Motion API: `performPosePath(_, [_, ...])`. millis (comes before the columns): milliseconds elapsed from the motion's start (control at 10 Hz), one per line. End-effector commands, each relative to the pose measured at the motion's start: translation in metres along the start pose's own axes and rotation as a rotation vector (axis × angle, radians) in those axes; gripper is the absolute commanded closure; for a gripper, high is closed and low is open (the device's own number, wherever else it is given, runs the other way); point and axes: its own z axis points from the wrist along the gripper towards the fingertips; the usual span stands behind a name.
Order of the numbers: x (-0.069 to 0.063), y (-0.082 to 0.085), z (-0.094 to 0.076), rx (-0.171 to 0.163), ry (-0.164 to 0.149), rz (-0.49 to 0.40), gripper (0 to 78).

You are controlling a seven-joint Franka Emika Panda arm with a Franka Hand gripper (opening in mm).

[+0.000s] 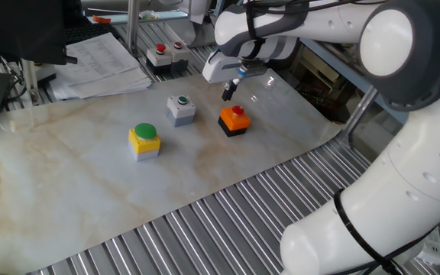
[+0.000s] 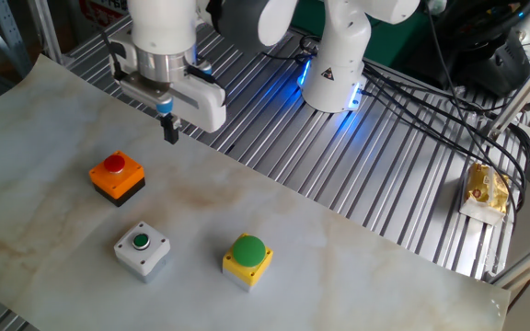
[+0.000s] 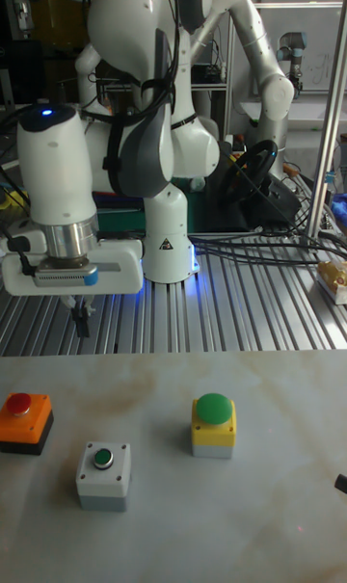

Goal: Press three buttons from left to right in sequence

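Observation:
Three buttons stand on the marble sheet. In one fixed view the yellow box with the big green cap (image 1: 143, 140) is at the left, the grey box with the small green cap (image 1: 180, 108) in the middle, and the orange-black box with the red cap (image 1: 234, 119) at the right. My gripper (image 1: 228, 95) hangs above the sheet, just behind the orange box and touching nothing. Its fingertips (image 2: 168, 136) read as one narrow dark tip, shut on nothing. The tall fixed view shows the gripper (image 3: 82, 328) high behind the orange box (image 3: 24, 421) and the grey box (image 3: 102, 473).
Two grey boxes with red buttons (image 1: 166, 53) and a stack of papers (image 1: 101, 61) lie behind the sheet. Metal rollers (image 1: 205, 229) border the sheet's front. The robot base (image 2: 334, 64) and cables (image 2: 431, 101) stand on the far side.

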Motion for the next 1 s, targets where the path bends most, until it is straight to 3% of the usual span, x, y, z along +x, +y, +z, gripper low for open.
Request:
performPosePath(100, [-0.011,-0.015,-0.002,0.001,-0.003,-0.022,77.6])
performPosePath(500, [-0.022,-0.027,-0.004,0.003,0.000,-0.040,77.6])
performPosePath(1000, [-0.024,-0.030,0.003,0.009,-0.016,-0.027,77.6])
